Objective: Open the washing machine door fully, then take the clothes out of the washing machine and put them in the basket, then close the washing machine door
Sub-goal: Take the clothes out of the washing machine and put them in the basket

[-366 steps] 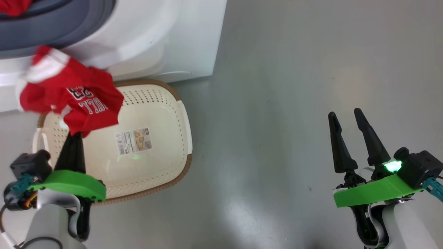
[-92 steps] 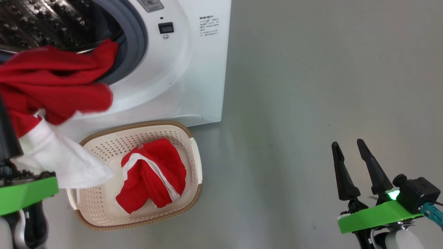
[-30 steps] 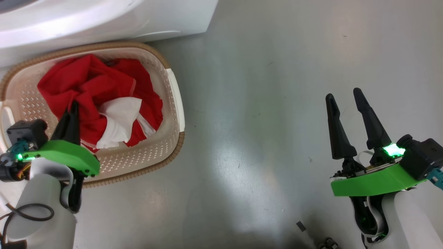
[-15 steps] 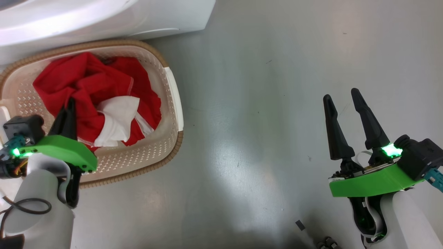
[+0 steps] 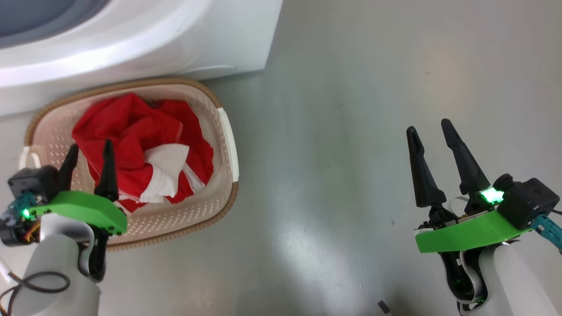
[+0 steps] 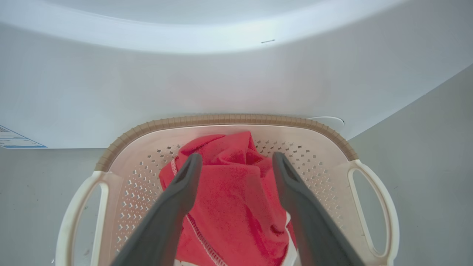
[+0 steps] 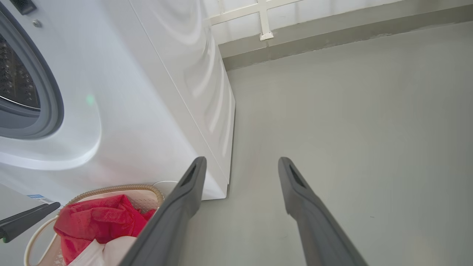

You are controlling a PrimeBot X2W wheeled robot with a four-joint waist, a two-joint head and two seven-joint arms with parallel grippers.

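Red cloth fills the left of the scene: the clothes [image 5: 131,131] lie heaped in the basket [image 5: 229,131], with a white part [image 5: 164,169] folded on the near side of the heap. At the near left the left end effector [image 5: 89,148] hangs over that heap, its two fingers spread wide with nothing between them, and the cloth lies loose below. The basket sits on the floor [image 5: 351,131] just beside the foot of the washing machine [image 5: 175,39], most likely so that garments pulled from the opening have only a short way to travel. Well apart at the right, the right end effector [image 5: 428,126] hovers over bare floor, fingers equally wide and empty; it seems parked clear of the work.

Much is hidden: the heap covers the basket's bottom, the left arm covers part of its near rim, and how many garments the heap holds cannot be told. The head view cuts the machine off above its lower front. The right wrist view catches only a slice of the grey ring [image 7: 51,99] and the dark drum [image 7: 14,81]; whether anything remains inside is hard to make out, and so is how the door stands.
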